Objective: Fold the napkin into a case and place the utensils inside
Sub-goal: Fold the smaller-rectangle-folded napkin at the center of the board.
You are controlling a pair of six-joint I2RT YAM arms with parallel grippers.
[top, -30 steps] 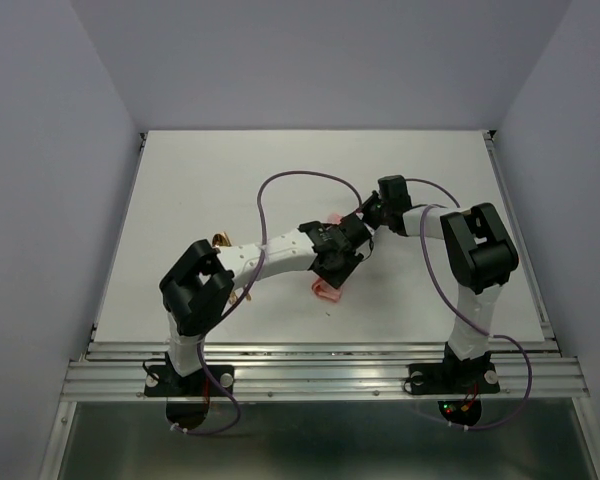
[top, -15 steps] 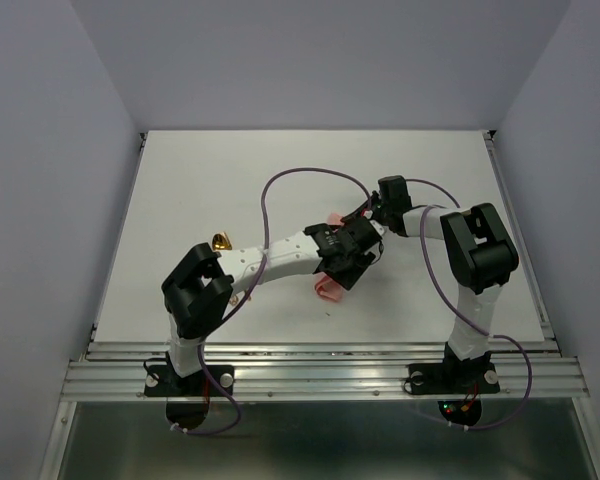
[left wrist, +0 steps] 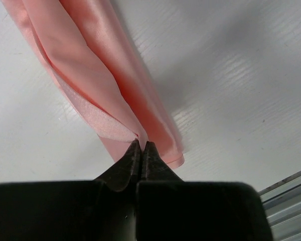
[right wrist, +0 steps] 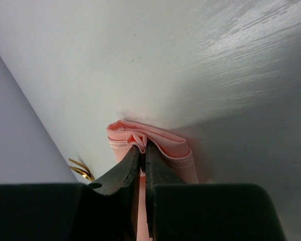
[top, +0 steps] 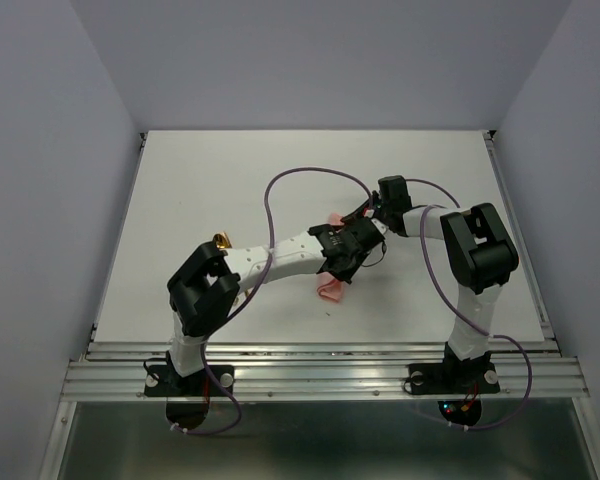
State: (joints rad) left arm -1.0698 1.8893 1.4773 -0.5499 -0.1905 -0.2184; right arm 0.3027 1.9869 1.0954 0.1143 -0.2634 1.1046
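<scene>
The salmon-pink napkin point(top: 330, 291) lies folded into a narrow layered strip mid-table, mostly hidden under the two wrists in the top view. In the left wrist view the napkin point(left wrist: 95, 75) runs from the upper left down to my left gripper point(left wrist: 141, 145), which is shut on a fold of its upper layer near the strip's near end. My left gripper point(top: 338, 274) hangs over that end. My right gripper point(right wrist: 142, 147) is shut on a bunched pinch of the napkin point(right wrist: 165, 143) at its far end point(top: 335, 218). The gold utensils point(top: 221, 240) lie to the left, partly hidden by the left arm.
The gold utensils' tips point(right wrist: 81, 169) show at the table's left in the right wrist view. Purple cables point(top: 300, 178) loop above both wrists. A metal rail point(top: 320, 350) runs along the table's near edge, and grey walls enclose the sides.
My left gripper, open a moment ago, has shut on the napkin's upper layer, and its wrist edged slightly right. The right gripper has kept its hold and place.
</scene>
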